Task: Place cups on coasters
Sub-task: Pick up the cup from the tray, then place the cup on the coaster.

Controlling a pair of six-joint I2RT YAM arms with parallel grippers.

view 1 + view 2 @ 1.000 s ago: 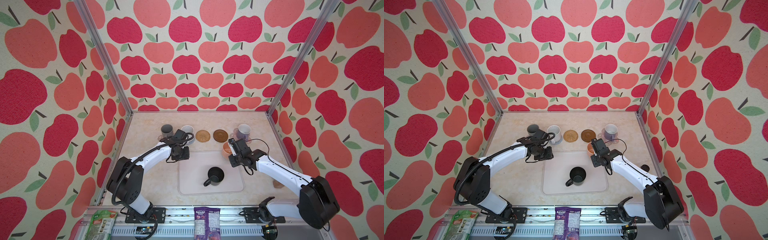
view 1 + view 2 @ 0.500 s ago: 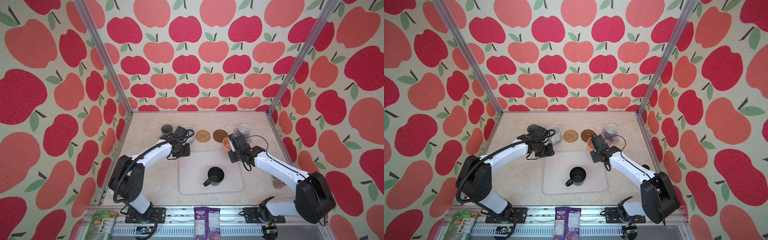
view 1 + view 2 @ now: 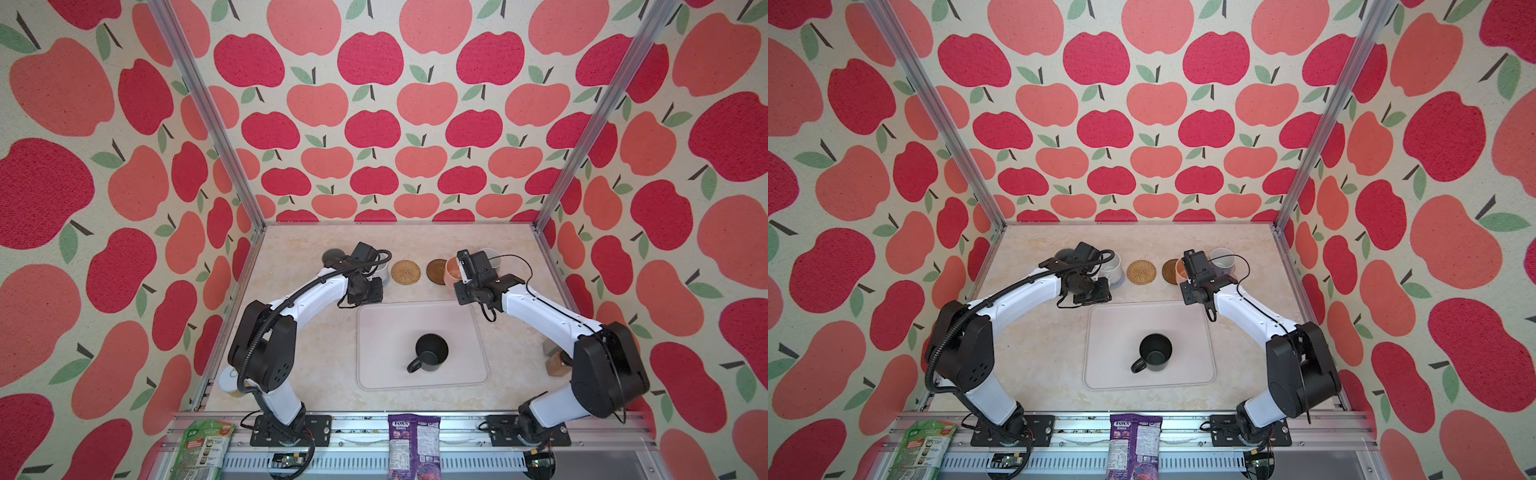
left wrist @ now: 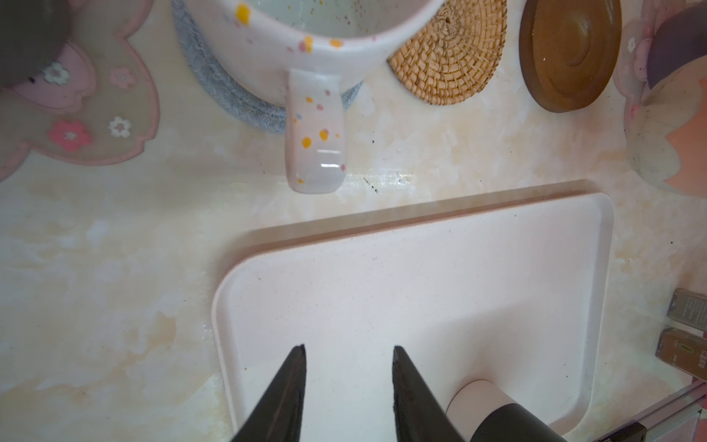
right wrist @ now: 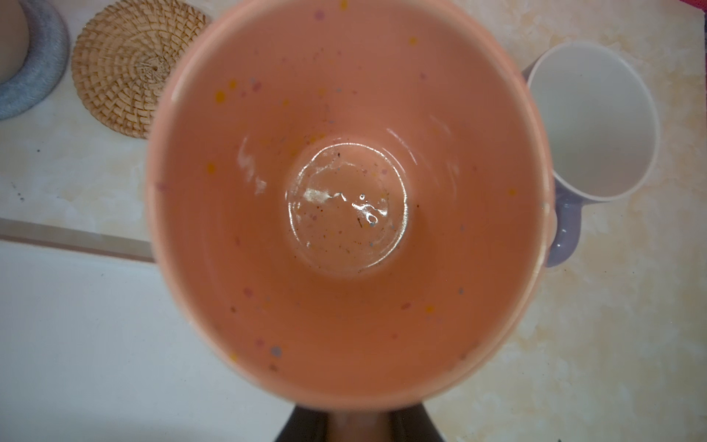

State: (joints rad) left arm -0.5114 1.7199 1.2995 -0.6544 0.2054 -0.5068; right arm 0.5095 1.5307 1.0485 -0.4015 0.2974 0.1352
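- Peach cup [image 5: 348, 199] has moved from by the tray [image 3: 382, 324] up to the brown coaster [image 3: 434, 271], clamped in my right gripper [image 5: 359, 424].
- My left gripper [image 4: 349, 367] has backed off the white cup [image 4: 317, 46] on its grey mat [image 4: 237, 99], jaws apart, empty.
- Black cup [image 3: 432, 352] waits on the tray.

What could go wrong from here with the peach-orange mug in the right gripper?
The peach-orange speckled mug, held by the right gripper, sits close beside the lavender mug; lowering could knock it. It overlaps only the edge of the dark brown round coaster, so it may land off-centre.
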